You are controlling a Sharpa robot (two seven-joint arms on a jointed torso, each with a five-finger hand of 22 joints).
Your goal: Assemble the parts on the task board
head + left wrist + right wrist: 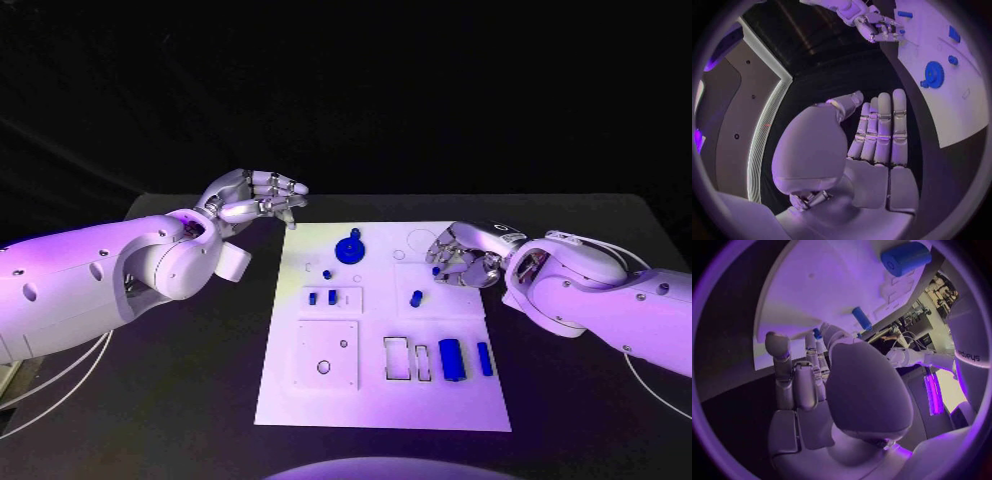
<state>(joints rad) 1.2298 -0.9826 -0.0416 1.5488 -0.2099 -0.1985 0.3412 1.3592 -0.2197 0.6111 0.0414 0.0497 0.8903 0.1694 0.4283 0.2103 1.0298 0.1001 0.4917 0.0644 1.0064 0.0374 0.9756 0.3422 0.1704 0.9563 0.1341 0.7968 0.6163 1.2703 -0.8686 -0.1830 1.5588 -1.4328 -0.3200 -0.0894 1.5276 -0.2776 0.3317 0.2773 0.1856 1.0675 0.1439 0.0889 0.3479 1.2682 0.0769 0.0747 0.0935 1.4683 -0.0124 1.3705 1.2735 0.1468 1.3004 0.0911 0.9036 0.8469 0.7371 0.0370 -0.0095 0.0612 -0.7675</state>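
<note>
The white task board (378,395) lies in the middle of the table. On it are a round blue disc with a knob (351,247), several small blue pegs such as one (417,297) near the middle, and two long blue blocks (451,358) at the near right. My right hand (464,255) hovers low over the board's far right part, fingers bent down beside a small blue piece (437,270). Its thumb (776,347) is drawn in toward the fingers, with nothing between. My left hand (257,197) hangs off the board's far left corner, its fingers (882,127) straight and holding nothing.
Empty outlined recesses (405,358) lie on the board's near half beside the long blocks, and a square plate outline (327,357) to their left. Bare black table (173,400) lies on both sides of the board.
</note>
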